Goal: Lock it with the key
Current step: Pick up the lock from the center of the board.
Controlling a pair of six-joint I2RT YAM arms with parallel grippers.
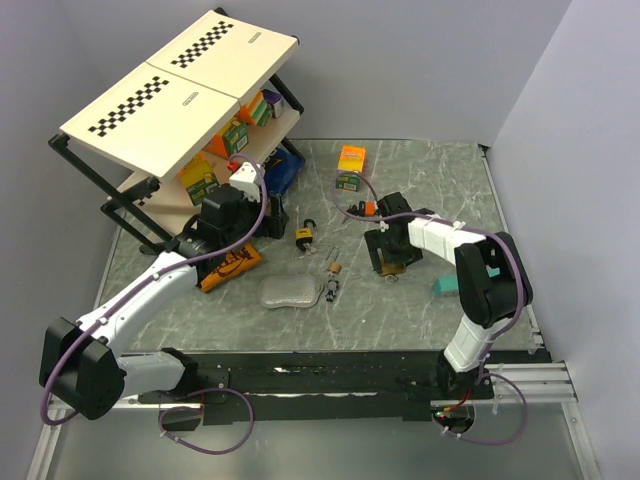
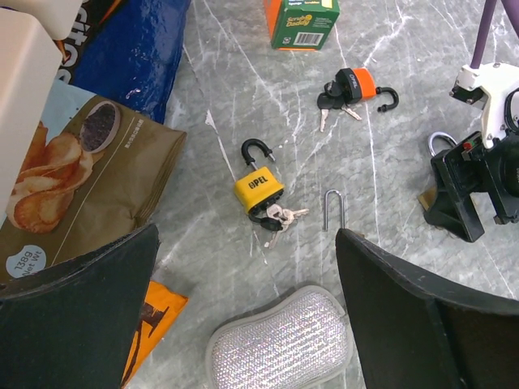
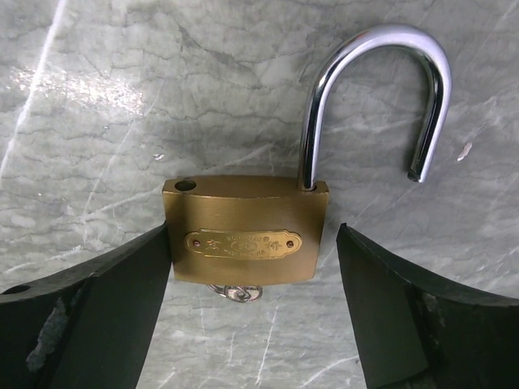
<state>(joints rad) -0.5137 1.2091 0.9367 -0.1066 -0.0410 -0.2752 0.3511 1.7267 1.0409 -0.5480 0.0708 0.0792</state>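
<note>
A brass padlock (image 3: 243,235) lies flat on the marble table, its steel shackle (image 3: 381,89) swung open and a key (image 3: 235,292) in its underside. My right gripper (image 3: 253,235) is open and straddles the lock body: the left finger touches its side and the right finger stands apart. In the top view this gripper (image 1: 388,262) is right of centre. My left gripper (image 2: 247,243) is open and empty above the table, near a yellow padlock (image 2: 259,190) with keys (image 2: 282,215); in the top view it (image 1: 262,225) is by the shelf.
An orange-and-black padlock (image 2: 361,85) with keys, a small padlock's shackle (image 2: 332,211), a silver sponge (image 2: 280,340), a chips bag (image 2: 73,178), a blue bag (image 2: 138,49) and a green box (image 2: 302,23) lie around. A shelf rack (image 1: 180,90) stands back left. A teal item (image 1: 445,287) lies right.
</note>
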